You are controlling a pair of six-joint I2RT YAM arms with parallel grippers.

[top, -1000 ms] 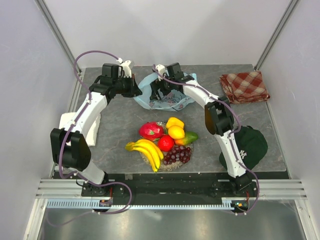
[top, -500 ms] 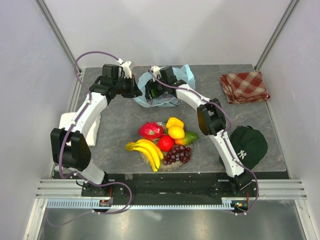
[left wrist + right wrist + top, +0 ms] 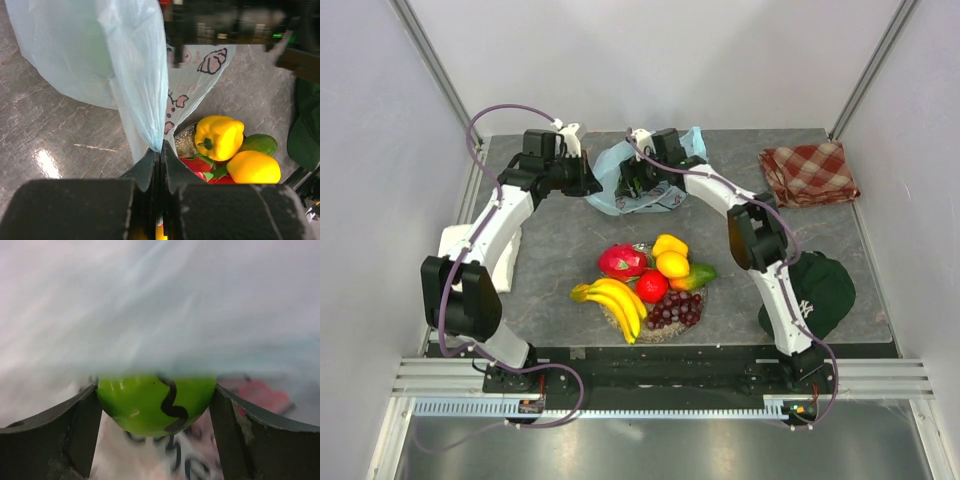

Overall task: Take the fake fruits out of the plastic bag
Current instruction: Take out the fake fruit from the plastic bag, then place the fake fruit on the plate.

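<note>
Under plastic bag (image 3: 160, 305), green fruit (image 3: 135, 402) clamped in right gripper (image 3: 155, 392); left gripper (image 3: 160, 154) pinches bag.

We are seeing bright, even, diffuse light, with faint soft shadows in the top view. In the left wrist view a white glare patch is gleaming on the table (image 3: 47, 157), and the near left gripper (image 3: 160, 154) is blurring dark. In the right wrist view the plastic bag (image 3: 160, 305) is smearing pale; the green fruit (image 3: 145, 402) is showing sharper.
</note>
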